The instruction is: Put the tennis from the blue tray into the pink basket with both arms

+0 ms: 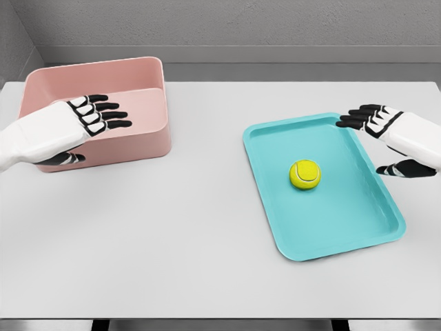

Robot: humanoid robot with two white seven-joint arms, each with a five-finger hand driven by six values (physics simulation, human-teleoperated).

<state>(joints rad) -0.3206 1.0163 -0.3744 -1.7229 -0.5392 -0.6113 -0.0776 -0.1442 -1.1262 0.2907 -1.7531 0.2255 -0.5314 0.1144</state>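
Yellow ball (305,174), one, mid blue tray (358,234) toward table's (172,241) right edge. One pink basket (148,141) at back-left corner. Two hands: left (86,121) spread over basket, right (386,134) spread over tray's right rim, both empty.

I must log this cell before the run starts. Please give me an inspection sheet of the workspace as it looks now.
Surface: white table, flat, front edge in view.
Job's things: tennis ball lies in the blue tray on the table's right side; pink basket stands at the far left, nothing seen inside.
Clutter: nothing seen.
Grippers: left hand is over the basket, fingers spread, holding nothing; right hand is at the tray's far right corner, fingers spread, holding nothing. Neither touches the ball.
Cables: nothing seen.
Surroundings: grey wall behind the table; dark gap below the front edge.
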